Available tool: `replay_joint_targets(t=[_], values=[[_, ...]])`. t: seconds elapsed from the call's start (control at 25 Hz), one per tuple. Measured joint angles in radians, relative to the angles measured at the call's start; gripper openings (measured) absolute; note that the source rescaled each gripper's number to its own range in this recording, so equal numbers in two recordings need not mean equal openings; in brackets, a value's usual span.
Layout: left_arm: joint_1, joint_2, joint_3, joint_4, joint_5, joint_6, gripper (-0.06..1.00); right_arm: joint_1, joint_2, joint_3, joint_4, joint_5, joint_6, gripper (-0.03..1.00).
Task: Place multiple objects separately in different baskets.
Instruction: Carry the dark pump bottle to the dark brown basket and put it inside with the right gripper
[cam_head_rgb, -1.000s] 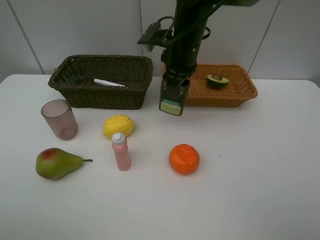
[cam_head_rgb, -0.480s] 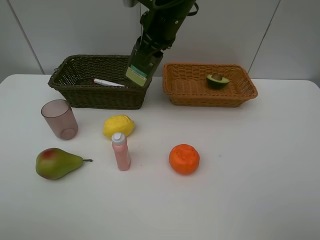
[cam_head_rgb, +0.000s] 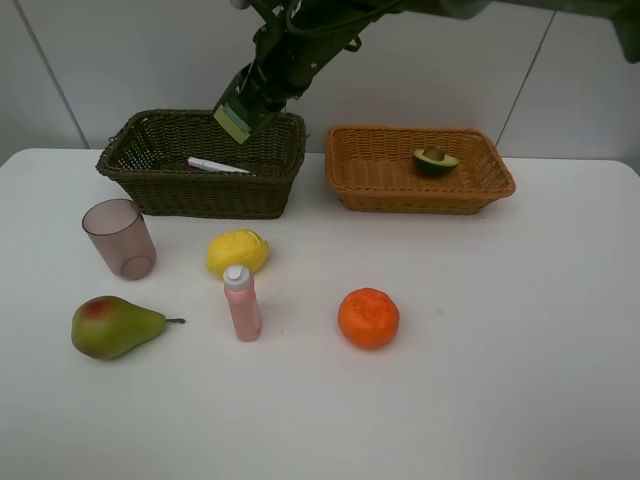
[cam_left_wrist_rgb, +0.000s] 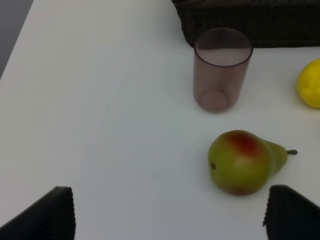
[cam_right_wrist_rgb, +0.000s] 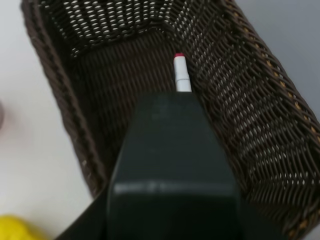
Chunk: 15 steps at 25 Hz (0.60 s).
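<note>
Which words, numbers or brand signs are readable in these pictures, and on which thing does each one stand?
No text here can be read.
The pale green label on the dark object: too small and blurred to read.
The marker: no print can be made out.
The pink bottle: no label visible.

1. My left gripper (cam_left_wrist_rgb: 170, 212) hangs well above the table, slanting forward, jaws spread wide, with nothing between the fingertips (cam_left_wrist_rgb: 52, 215).
2. My right arm (cam_head_rgb: 330, 20) reaches across the middle, slanting down to the left.
3. My right gripper (cam_head_rgb: 262, 82) is clamped on the dark object, held aloft and tilted.
</note>
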<state>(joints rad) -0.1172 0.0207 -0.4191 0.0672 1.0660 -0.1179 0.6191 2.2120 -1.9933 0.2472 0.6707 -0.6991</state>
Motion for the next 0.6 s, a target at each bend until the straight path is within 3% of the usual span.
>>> replay_joint_targets(t=[0.24,0.6], values=[[0.0,0.0,0.0,0.0,0.0,0.0,1.0,0.0,0.081,0.0,0.004,-0.123,0.0,0.28],[0.0,0.0,0.0,0.0,0.0,0.0,1.0,0.0,0.128,0.0,0.004,-0.161,-0.001,0.28]])
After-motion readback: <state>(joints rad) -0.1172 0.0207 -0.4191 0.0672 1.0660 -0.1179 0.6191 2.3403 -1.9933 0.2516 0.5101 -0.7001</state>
